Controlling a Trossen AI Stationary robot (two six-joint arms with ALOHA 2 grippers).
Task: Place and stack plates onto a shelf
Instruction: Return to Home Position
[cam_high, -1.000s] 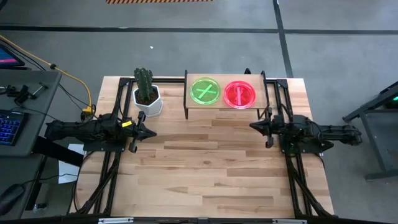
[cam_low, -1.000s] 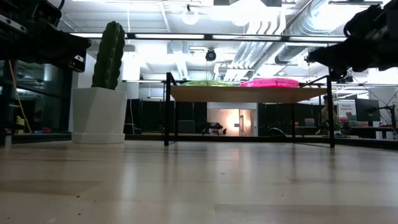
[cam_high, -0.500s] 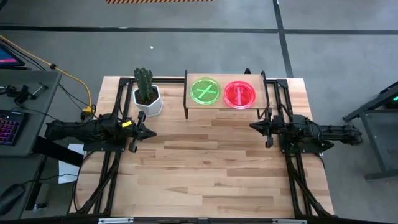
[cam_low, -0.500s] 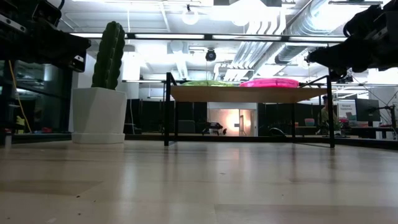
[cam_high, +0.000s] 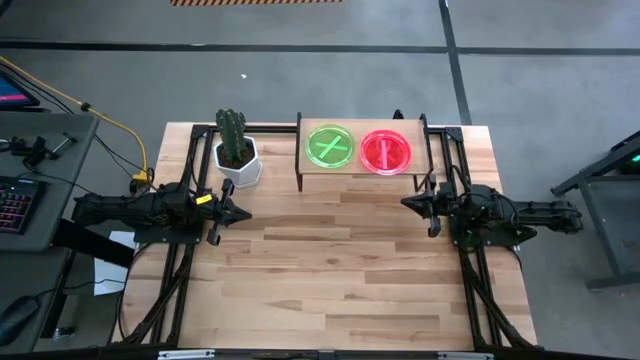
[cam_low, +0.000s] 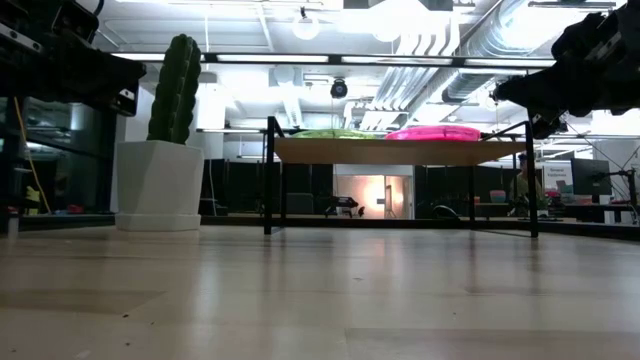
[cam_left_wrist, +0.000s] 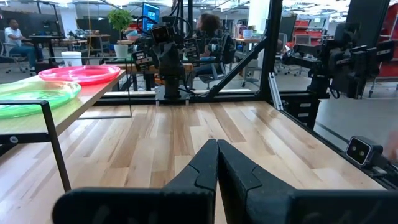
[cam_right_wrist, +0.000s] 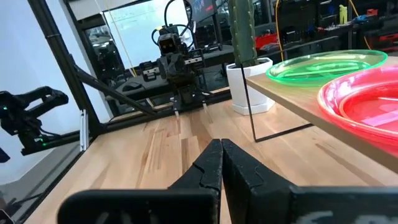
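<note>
The shelf (cam_high: 355, 170) stands at the far edge of the surface (cam_high: 330, 270), in the middle. On it are two round piles, side by side and just apart. The green plates (cam_high: 331, 146) are on the side near the cactus (cam_high: 232, 130). The pink plates (cam_high: 385, 151) are on the other side, near the right arm. From above, each pile looks like one round disc, so I cannot count how many plates are in each. In the low view the pink pile looks a bit taller than the green one.

The cactus is in a white pot (cam_high: 240, 166) that stands just beside the shelf, at its left end.

The left claw (cam_high: 243, 213) is up in the air over the left side of the surface, below the pot in the high view. It points across at the other arm. Its two fingers are pressed tight together and hold nothing.

The right claw (cam_high: 407, 203) is up over the right side, near the shelf's right end. It points back at the left arm. Its fingers are pressed together too, with nothing in them.

No plates lie on the surface itself.
</note>
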